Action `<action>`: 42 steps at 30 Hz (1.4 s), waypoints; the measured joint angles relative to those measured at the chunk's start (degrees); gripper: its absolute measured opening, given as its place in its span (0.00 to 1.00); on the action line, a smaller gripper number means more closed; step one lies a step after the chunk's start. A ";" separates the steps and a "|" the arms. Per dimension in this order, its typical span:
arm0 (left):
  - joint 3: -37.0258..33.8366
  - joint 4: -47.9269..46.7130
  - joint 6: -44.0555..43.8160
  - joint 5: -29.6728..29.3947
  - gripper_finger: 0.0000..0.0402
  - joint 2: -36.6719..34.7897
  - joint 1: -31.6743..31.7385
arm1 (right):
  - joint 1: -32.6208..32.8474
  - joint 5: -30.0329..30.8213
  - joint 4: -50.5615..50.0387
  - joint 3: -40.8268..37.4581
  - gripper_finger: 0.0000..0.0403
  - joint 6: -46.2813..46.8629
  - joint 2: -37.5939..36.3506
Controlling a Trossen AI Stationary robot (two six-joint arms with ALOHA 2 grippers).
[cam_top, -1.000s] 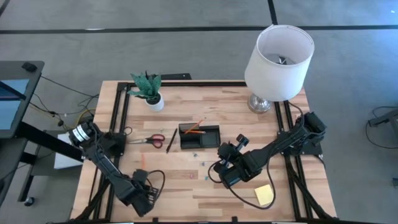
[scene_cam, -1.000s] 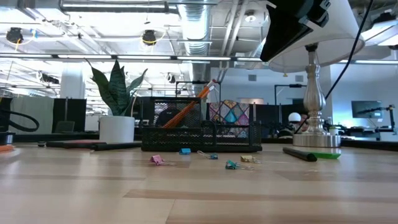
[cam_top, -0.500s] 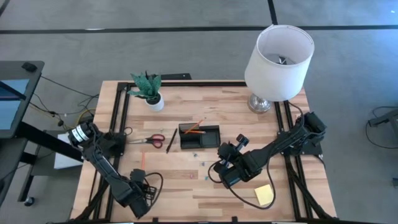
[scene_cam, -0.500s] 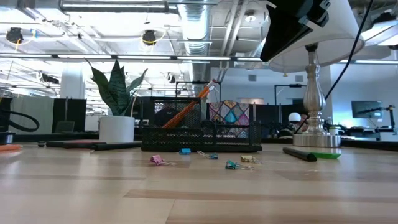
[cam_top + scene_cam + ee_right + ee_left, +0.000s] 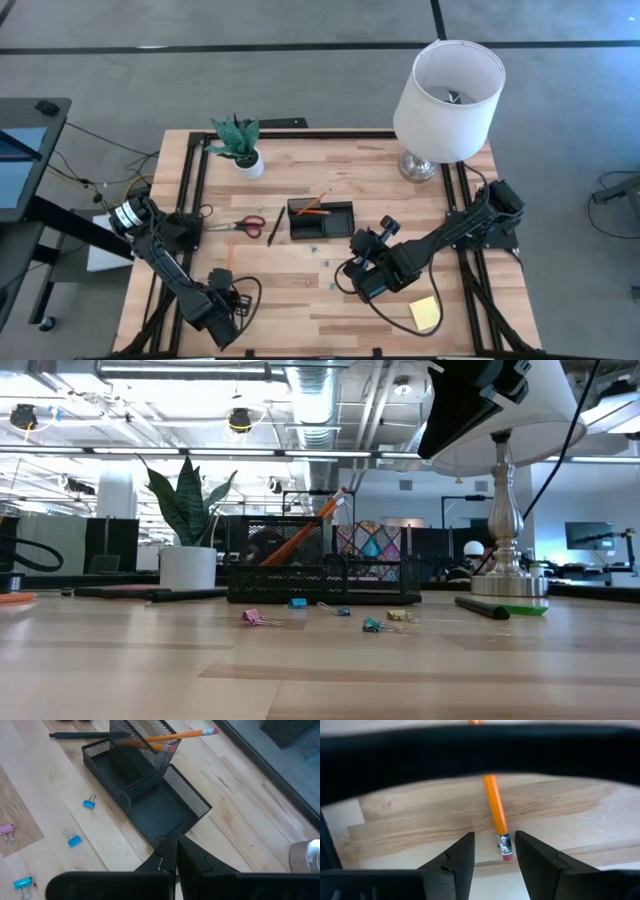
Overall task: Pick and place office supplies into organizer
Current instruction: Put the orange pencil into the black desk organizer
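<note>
An orange pencil (image 5: 228, 258) lies flat on the table near the left edge. In the left wrist view its eraser end (image 5: 505, 851) sits between the fingers of my open left gripper (image 5: 495, 857), which touch nothing. My left gripper (image 5: 224, 300) is low, near the table's near-left corner. The black mesh organizer (image 5: 320, 218) stands mid-table with two pencils (image 5: 175, 737) leaning in its cup. My right gripper (image 5: 175, 854) is shut and empty, hovering on the organizer's near-right side (image 5: 360, 275). Red-handled scissors (image 5: 240, 225) and a black pen (image 5: 275, 227) lie left of the organizer.
Small clips (image 5: 74, 840) (image 5: 372, 624) are scattered on the near side of the organizer. A yellow sticky pad (image 5: 423, 312) lies near the right near corner. The potted plant (image 5: 240, 145) and white-shaded lamp (image 5: 447, 88) stand at the far side. A black pen (image 5: 482, 607) and green block (image 5: 525, 610) lie by the lamp base.
My left gripper has shifted a little toward the table's left edge, staying low over the pencil. Nothing else has moved.
</note>
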 joint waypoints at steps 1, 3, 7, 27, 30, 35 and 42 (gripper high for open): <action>0.00 0.15 -0.02 0.00 0.35 0.00 0.00 | 0.00 -0.02 0.00 0.00 0.00 0.00 0.00; -0.02 0.75 -0.18 0.02 0.35 -0.02 0.00 | 0.00 -0.02 0.00 0.02 0.00 0.00 0.00; -0.04 2.09 -0.20 0.36 0.35 -0.02 -0.13 | 0.00 -0.02 0.00 0.01 0.00 0.01 0.00; -0.07 2.55 4.90 -4.08 0.02 -0.09 -0.63 | 0.00 0.00 0.01 0.02 0.00 0.02 0.00; -0.07 2.51 6.38 -4.10 0.02 -0.09 -0.74 | 0.00 0.01 0.02 0.00 0.00 0.02 0.00; -0.07 2.82 15.52 -8.82 0.01 -0.04 -0.76 | 0.00 -0.01 0.02 0.00 0.00 0.02 0.00; 3.04 2.83 25.12 -17.31 0.00 -0.40 -0.66 | 0.00 0.01 0.21 0.00 0.00 0.02 0.00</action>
